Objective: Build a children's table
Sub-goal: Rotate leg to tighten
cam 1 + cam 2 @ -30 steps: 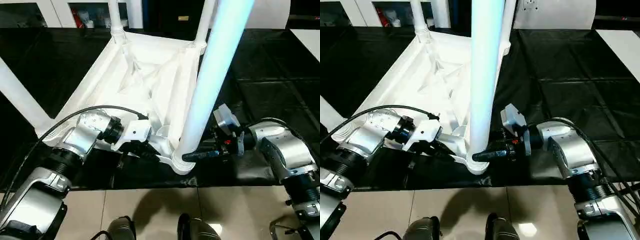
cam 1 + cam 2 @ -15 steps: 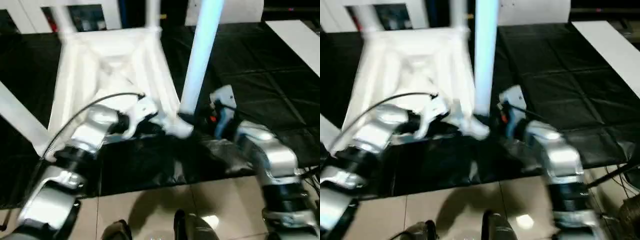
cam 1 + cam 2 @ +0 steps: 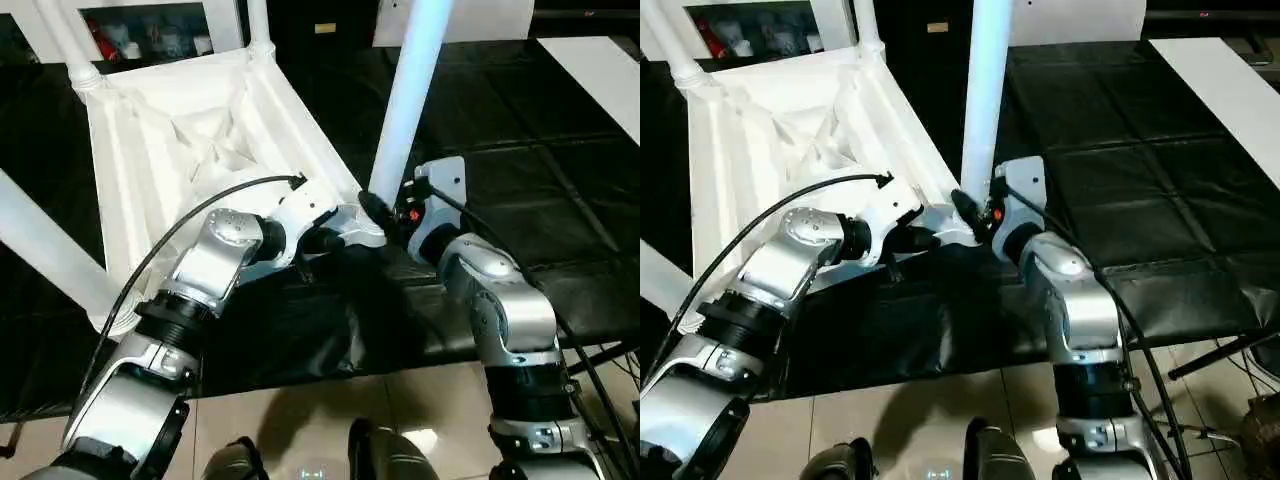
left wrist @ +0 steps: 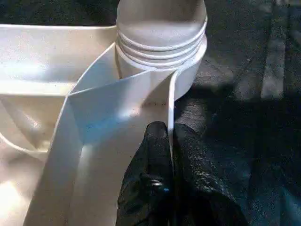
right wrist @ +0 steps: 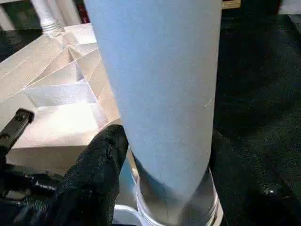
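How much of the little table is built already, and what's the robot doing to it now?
Nearly built. The table top lies upside down on the black sheet, and all four legs stand in corner sockets. In hand: the left gripper pinches the top's rim beside the near leg, while the right gripper sits around that leg's base, one finger beside it. Left: probably seat that leg fully, then turn the table upright.

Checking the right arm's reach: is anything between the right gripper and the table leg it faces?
Nothing visible: the right gripper straddles the leg near its corner socket, one finger beside it.
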